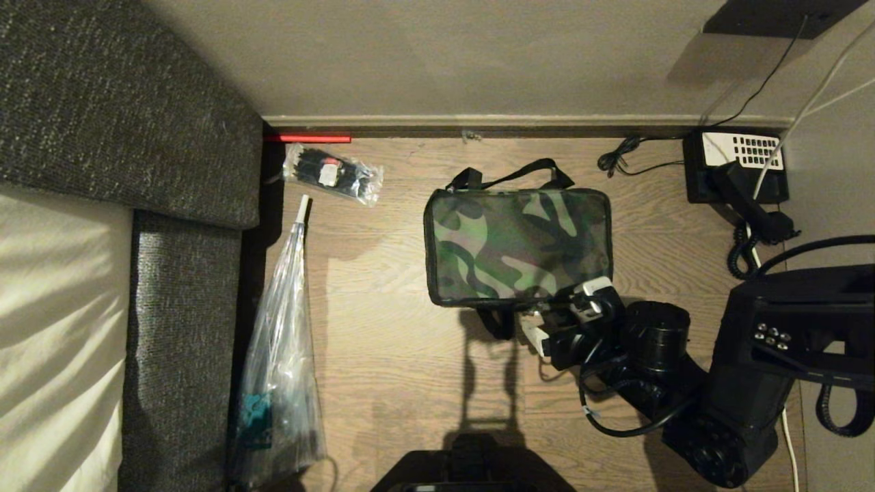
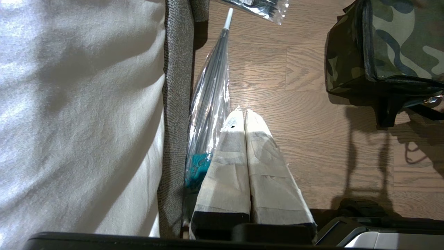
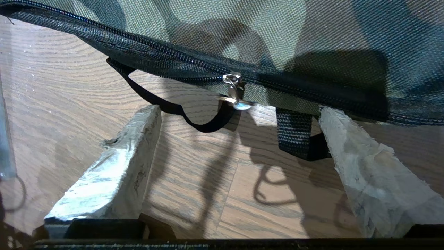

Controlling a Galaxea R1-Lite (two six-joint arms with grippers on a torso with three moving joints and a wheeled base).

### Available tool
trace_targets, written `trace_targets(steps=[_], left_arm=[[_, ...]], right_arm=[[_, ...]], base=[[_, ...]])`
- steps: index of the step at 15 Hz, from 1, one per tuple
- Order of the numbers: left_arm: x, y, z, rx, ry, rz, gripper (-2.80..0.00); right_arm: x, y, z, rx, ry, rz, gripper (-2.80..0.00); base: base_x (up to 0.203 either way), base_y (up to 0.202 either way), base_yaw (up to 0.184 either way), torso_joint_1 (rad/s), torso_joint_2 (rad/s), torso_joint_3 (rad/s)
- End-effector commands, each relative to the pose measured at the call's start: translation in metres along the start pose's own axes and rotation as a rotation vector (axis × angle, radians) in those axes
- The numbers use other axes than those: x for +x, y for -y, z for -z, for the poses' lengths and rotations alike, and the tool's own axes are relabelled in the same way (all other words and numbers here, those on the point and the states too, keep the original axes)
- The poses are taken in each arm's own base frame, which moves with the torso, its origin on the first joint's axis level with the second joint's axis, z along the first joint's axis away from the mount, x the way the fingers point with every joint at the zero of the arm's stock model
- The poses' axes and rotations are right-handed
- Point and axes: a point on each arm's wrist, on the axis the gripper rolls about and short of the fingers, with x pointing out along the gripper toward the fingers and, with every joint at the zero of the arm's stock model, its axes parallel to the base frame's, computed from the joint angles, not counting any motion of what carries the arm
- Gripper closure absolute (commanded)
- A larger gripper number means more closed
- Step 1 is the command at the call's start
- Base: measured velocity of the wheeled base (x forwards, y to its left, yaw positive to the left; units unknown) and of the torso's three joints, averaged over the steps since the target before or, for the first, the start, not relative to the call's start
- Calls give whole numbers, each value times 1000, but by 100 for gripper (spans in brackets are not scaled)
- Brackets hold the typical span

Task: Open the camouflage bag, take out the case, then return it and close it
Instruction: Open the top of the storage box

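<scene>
Camouflage bag (image 1: 517, 246) zipped shut on floor, contents hidden; right gripper (image 3: 239, 114) wide apart.

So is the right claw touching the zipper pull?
Apart. In the right wrist view, the right claw is open, the zipper pull hanging between its fingers, floor visible either side.

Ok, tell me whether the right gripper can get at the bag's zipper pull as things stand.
Probably yes: the right gripper is open, the zipper pull hangs just beyond its fingertips, and only two black straps hang nearby.

Woven cloth camouflage bag (image 1: 517, 246), metal zipper pull (image 3: 234, 91)
</scene>
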Motion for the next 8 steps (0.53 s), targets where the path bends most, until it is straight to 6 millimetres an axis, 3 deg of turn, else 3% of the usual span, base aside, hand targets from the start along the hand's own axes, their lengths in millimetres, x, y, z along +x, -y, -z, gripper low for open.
trace_targets(steps=[1, 8], left_arm=[[2, 0, 11, 0, -41, 0, 0], [2, 0, 11, 0, -39, 0, 0]], right_arm=[[4, -1, 6, 0, -6, -1, -280], [20, -4, 17, 26, -6, -4, -280]], base=[[0, 0, 0, 0, 0, 0], [0, 0, 0, 0, 0, 0]])
